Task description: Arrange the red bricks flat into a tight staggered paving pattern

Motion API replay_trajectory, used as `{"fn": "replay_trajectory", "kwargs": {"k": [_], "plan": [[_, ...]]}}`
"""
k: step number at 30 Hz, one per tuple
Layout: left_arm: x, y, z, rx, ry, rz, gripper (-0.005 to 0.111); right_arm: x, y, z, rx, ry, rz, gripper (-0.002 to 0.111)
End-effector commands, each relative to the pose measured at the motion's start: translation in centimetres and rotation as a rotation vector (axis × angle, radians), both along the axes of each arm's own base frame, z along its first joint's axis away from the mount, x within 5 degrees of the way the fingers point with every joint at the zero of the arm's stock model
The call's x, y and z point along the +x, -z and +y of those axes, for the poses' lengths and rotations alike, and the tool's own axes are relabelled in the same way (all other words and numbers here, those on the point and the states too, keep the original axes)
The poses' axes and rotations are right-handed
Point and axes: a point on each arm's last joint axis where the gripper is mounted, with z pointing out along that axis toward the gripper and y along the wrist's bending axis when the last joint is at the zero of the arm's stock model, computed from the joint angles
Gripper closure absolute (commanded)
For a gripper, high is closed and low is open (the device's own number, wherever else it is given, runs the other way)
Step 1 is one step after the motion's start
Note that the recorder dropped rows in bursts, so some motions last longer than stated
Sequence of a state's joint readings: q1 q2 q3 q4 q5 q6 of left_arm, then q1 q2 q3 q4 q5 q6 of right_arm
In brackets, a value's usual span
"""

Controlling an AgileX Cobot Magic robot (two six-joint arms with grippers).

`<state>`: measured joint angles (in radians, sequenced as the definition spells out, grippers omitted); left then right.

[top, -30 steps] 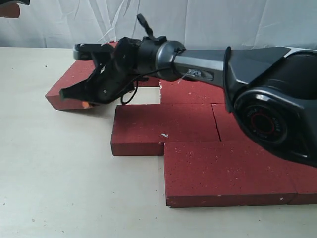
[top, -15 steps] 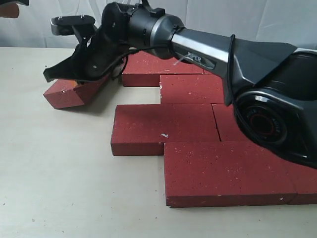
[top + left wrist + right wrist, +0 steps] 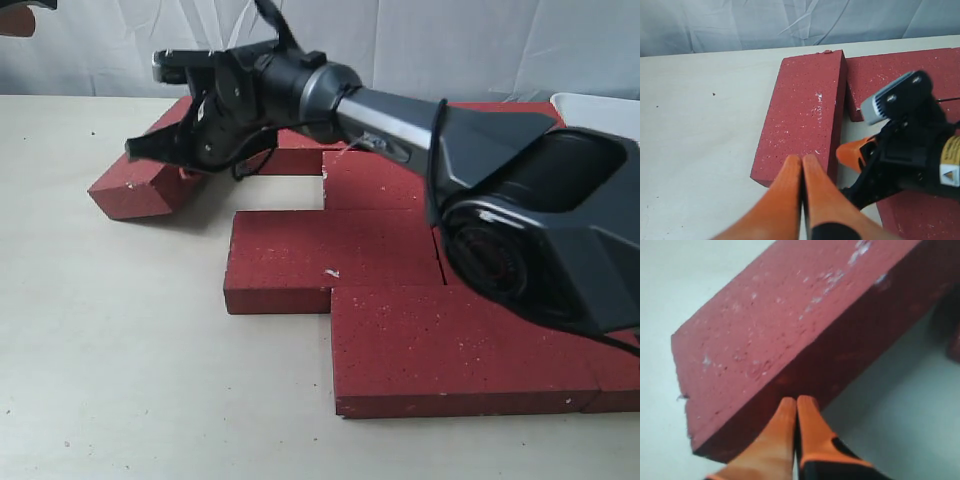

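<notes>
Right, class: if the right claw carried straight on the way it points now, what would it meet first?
The long side face of the angled red brick. The shut right claw aims straight at it, seemingly almost touching, though depth is unclear.

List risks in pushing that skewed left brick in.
1. Right gripper, shut, sits at the side of the skewed brick near one end: a push may pivot it.
2. Left gripper, also shut, is close beside the right one: fingers could collide.
3. The brick's corner could jam against the neighbouring brick.
</notes>
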<state>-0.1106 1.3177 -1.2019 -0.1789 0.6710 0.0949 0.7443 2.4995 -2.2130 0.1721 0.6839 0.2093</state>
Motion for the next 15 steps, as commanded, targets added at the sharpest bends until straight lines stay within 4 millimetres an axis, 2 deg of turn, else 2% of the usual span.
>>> {"fn": "replay_trajectory", "kwargs": {"k": [1,6,10,15], "plan": [[0.0,-0.4,0.1,-0.004,-0.009,-0.024,0.107,-2.1,1.6,3.0,0.072,-0.042,0.023,0.109],[0.0,-0.4,0.1,-0.002,-0.009,-0.024,0.107,-4.3,1.1,4.6,0.026,-0.165,-0.016,0.109],[0.0,-0.4,0.1,0.001,-0.010,-0.024,0.107,-4.3,-0.8,4.5,0.049,-0.163,-0.043,0.109],[0.0,-0.4,0.2,0.011,-0.009,-0.025,0.107,-3.5,-2.7,4.7,0.109,-0.146,-0.188,0.109]]}}
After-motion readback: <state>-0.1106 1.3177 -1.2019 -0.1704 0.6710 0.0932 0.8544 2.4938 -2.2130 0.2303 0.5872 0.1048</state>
